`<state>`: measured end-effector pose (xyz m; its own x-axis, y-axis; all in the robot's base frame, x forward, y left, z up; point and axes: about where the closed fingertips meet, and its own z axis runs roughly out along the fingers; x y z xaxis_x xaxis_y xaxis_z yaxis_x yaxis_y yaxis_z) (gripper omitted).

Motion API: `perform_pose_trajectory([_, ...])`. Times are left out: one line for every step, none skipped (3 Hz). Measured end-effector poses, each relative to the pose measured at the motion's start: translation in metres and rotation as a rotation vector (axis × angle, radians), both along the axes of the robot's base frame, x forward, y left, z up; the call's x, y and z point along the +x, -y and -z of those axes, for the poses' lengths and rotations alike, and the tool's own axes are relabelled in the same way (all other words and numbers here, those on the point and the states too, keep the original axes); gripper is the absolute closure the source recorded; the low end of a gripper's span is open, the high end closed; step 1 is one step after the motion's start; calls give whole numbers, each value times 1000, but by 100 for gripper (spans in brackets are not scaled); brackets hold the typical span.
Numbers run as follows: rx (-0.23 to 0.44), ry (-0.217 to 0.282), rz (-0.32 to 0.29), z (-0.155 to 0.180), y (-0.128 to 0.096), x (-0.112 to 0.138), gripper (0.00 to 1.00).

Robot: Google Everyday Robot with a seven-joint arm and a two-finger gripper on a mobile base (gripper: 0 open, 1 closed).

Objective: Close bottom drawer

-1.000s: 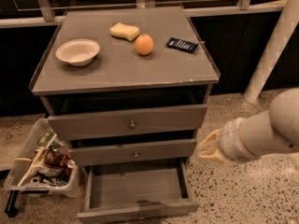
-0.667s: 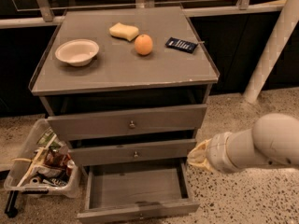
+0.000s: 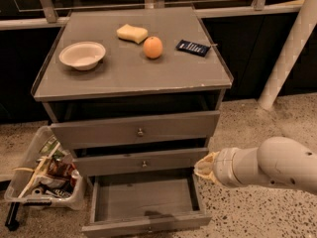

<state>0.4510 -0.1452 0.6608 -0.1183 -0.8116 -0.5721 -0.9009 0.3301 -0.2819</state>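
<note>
The bottom drawer (image 3: 146, 202) of the grey cabinet is pulled out, its plain grey inside showing and its slim front panel (image 3: 148, 225) at the frame's lower edge. The two larger drawers above, each with a round knob, are pushed in further. My gripper (image 3: 202, 166) is at the end of the white arm coming in from the right. It sits just right of the open drawer's right side, level with the middle drawer's right end. Its tip points left toward the cabinet.
On the cabinet top (image 3: 133, 68) are a white bowl (image 3: 82, 55), a yellow sponge (image 3: 132, 32), an orange (image 3: 152, 47) and a dark packet (image 3: 193, 47). A clear bin of trash (image 3: 44, 172) stands on the floor at left. A white post (image 3: 290, 48) rises at right.
My arm has moved left and down, bringing the gripper from the right of the middle drawer closer to the open bottom drawer's right side. The drawer has not moved.
</note>
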Motion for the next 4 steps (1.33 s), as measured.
perform_pose_trajectory([7, -39, 14, 20, -4, -2, 100])
perform_pose_trajectory([32, -136, 67, 83, -8, -1, 100])
perform_pose_trajectory([58, -167, 92, 137, -11, 1, 100])
perform_pose_trajectory([74, -144, 89, 180, -8, 9, 100])
